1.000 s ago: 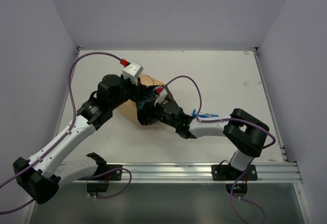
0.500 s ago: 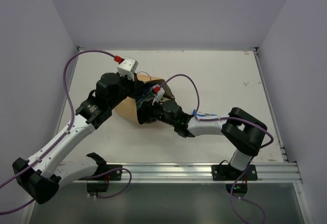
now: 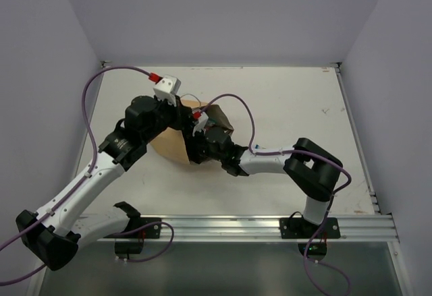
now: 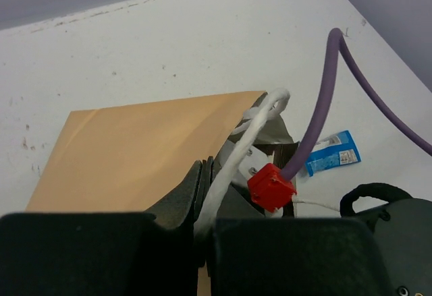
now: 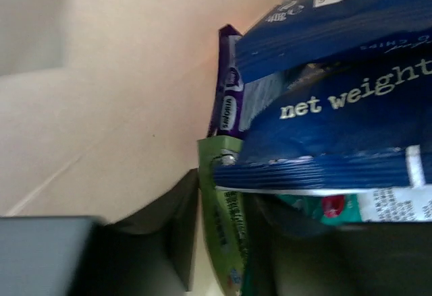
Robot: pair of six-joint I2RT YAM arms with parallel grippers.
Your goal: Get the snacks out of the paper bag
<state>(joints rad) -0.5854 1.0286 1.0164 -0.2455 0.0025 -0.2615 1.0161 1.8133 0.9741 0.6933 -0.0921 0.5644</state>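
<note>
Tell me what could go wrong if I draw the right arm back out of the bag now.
1. The left jaws hold the paper bag only by its thin white string handle. A hard pull may slip it and let the mouth fall shut.
2. Inside, the green packet sits edge-on between the right jaws, with a dark blue packet and purple pack pressed against it. It may slip out or drag those along.
</note>
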